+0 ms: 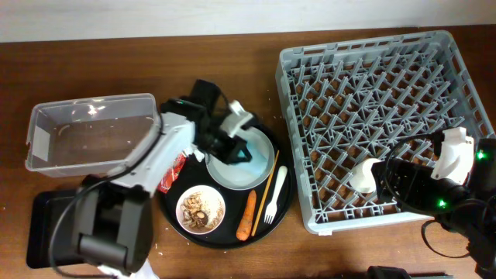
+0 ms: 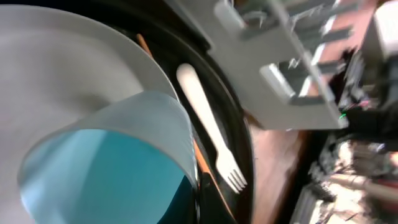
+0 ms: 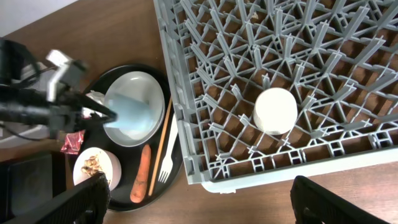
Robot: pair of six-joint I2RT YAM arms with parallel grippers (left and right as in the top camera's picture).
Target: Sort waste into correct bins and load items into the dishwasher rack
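Jaws of left gripper (image 1: 236,151) clamp light blue cup (image 3: 132,112), tilted over pale plate (image 1: 252,174), one o'clock on round tray (image 1: 221,239); right gripper (image 3: 214,202) gapes wide, apart from small white cup (image 3: 275,111), six o'clock in dishwasher rack (image 1: 372,70).

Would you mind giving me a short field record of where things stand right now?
left gripper: shut on light blue cup, over pale plate
right gripper: open
dishwasher rack: small white cup inside
round black tray: pale plate, white bowl with food scraps, carrot, white fork, chopstick
red wrapper: at tray's left edge
clear tub: left of tray
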